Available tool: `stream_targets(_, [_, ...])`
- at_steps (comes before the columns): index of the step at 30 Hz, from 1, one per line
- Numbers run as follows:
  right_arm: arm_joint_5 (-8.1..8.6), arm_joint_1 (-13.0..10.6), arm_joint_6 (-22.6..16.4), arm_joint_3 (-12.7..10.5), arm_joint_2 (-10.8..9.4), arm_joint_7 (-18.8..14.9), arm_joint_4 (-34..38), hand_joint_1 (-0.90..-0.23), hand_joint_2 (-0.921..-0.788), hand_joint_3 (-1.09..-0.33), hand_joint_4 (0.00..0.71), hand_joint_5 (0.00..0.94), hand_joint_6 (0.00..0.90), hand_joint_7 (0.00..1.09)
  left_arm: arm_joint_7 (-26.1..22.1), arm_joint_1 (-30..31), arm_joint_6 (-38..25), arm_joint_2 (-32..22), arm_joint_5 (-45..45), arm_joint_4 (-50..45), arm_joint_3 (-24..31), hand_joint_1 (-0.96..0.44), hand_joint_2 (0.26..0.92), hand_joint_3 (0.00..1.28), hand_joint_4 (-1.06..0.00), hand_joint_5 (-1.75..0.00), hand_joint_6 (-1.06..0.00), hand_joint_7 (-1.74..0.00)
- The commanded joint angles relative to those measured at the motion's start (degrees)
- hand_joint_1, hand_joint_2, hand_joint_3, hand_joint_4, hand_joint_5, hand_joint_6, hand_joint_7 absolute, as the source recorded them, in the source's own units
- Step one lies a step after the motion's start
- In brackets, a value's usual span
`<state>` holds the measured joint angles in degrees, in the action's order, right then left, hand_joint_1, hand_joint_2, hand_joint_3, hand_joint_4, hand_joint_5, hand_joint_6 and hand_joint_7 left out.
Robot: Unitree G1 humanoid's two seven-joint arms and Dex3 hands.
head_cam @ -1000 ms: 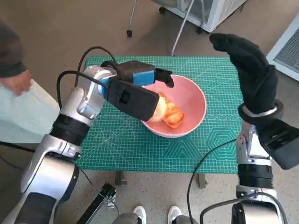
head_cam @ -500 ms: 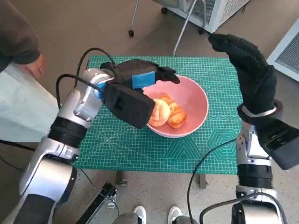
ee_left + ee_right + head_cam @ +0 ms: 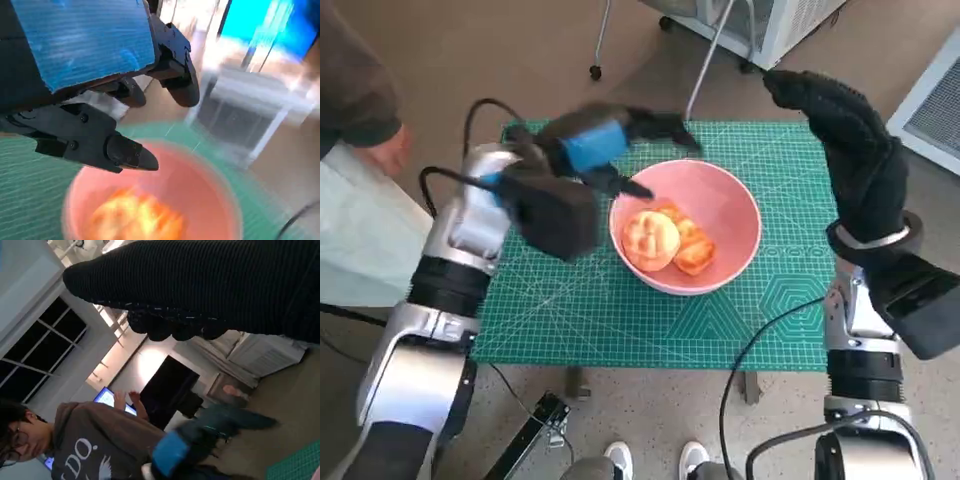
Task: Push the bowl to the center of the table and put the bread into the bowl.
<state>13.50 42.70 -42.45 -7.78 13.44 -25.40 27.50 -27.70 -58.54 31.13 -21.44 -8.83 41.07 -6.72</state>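
One pink bowl [image 3: 686,238] near the middle of the green cutting mat [image 3: 620,320], two pieces of bread [image 3: 665,240] inside it (a round bun beside a browner piece). Two hands in sight. Left hand [image 3: 610,145] above the bowl's far-left rim, fingers apart, holding nothing; blurred with motion. Half a second ago lower, over the bun; now lifted clear, bread fully exposed. Right hand [image 3: 845,140] raised at the mat's right edge, empty, fingers extended, unchanged. Person's sleeve and hand [image 3: 365,115] at left.
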Motion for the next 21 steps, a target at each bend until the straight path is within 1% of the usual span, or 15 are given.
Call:
stream_targets(1, [-1.44, 0.31, 1.42, 0.23, -0.43, 1.88, -0.77, -0.600, -0.921, -0.778, 0.212, 0.008, -0.001, 0.66, 7.52, 6.81, 1.72, 3.92, 5.90, -4.53, 5.96, -0.26, 0.911, 0.00, -0.40, -0.46, -0.41, -0.55])
stream_targets(4, [-2.66, 0.36, 1.85, 0.31, -0.80, 3.73, -1.24, -0.608, -0.921, -0.780, 0.213, 0.009, -0.001, 0.66, 11.67, 10.77, 1.08, 6.76, 8.23, -9.14, 7.91, -0.26, 0.917, 0.00, -0.41, -0.37, -0.40, -0.48])
stream_targets(7, [-3.73, 0.39, 2.31, 0.44, -1.13, 5.30, -1.66, -0.623, -0.921, -0.782, 0.214, 0.009, -0.001, 0.66, 14.08, 13.48, -0.21, 8.23, 8.99, -13.20, 8.56, -0.22, 0.920, 0.02, -0.40, -0.33, -0.38, -0.45])
stream_targets(10, [-4.94, 0.38, 2.85, 0.67, -1.48, 6.82, -2.32, -0.629, -0.921, -0.782, 0.215, 0.010, -0.001, 0.66, 14.77, 16.19, -2.75, 8.92, 10.20, -17.89, 9.02, -0.20, 0.921, 0.03, -0.39, -0.31, -0.35, -0.47])
stream_targets(13, [-5.64, 0.42, 3.38, 0.84, -1.62, 7.74, -2.86, -0.628, -0.921, -0.782, 0.215, 0.009, -0.001, 0.66, 15.27, 18.05, -4.00, 9.40, 10.63, -20.68, 9.32, -0.19, 0.920, 0.04, -0.37, -0.31, -0.32, -0.50])
stream_targets(17, [-6.57, 0.63, 3.88, 1.17, -1.53, 8.82, -3.43, -0.631, -0.921, -0.781, 0.221, 0.012, -0.001, 0.66, 15.98, 19.71, -4.05, 10.00, 10.79, -22.41, 9.80, -0.18, 0.921, 0.05, -0.35, -0.32, -0.26, -0.57])
stream_targets(21, [-7.15, 0.78, 3.53, 1.50, -1.43, 9.24, -3.38, -0.636, -0.921, -0.779, 0.225, 0.014, -0.001, 0.65, 16.33, 20.39, -4.15, 10.41, 11.09, -23.09, 10.12, -0.17, 0.921, 0.05, -0.33, -0.32, -0.22, -0.60])
